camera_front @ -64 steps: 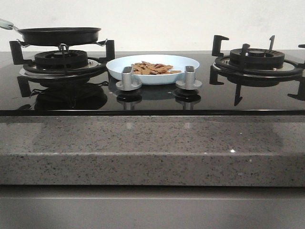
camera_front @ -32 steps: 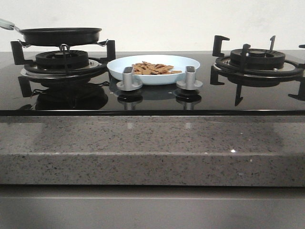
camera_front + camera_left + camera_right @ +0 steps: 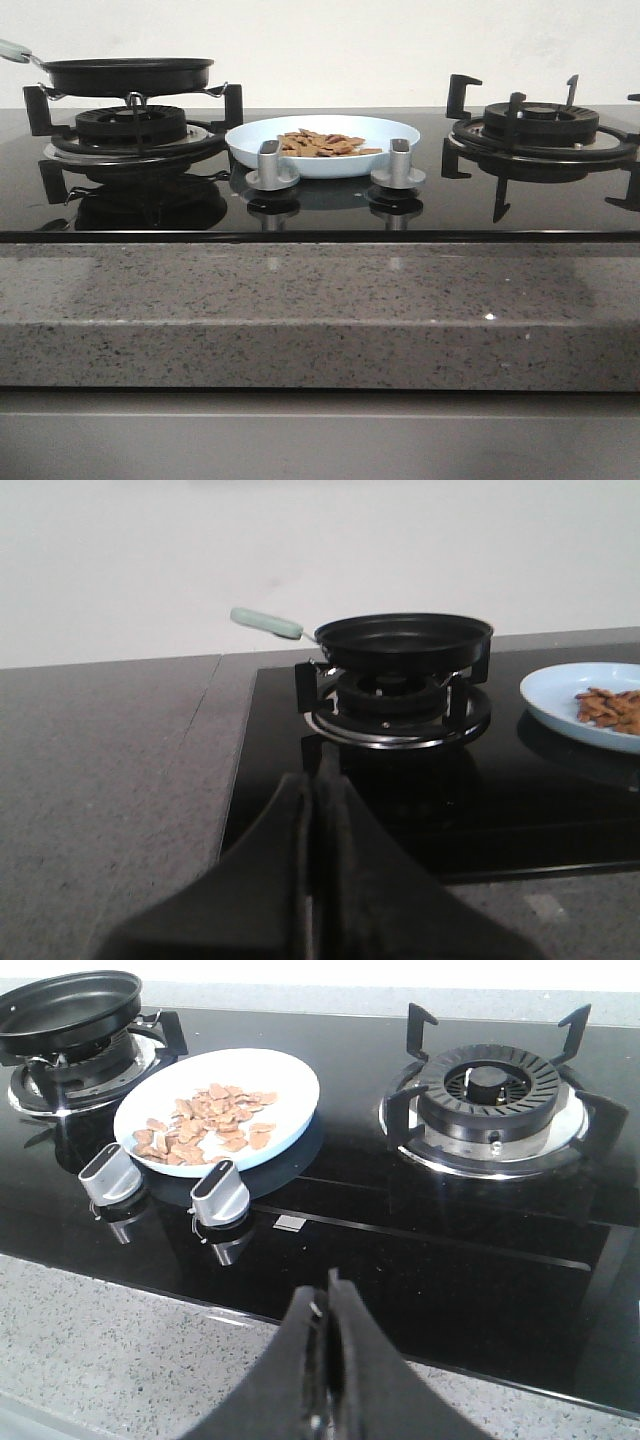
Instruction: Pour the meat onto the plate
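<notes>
Meat (image 3: 322,144) lies in a small pile on the blue plate (image 3: 322,163), between the two burners; the black pan (image 3: 128,75) sits on the left burner; left hand (image 3: 318,810) and right hand (image 3: 328,1335) are both clenched, holding nothing.

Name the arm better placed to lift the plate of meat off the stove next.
Probably right. Its shut gripper points a little to the right of the plate of meat, while the left gripper, also shut, faces the frying pan.

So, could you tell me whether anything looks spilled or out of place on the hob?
Nothing stands out. The meat lies inside the plate, none on the glass, and the frying pan sits level on its burner.
</notes>
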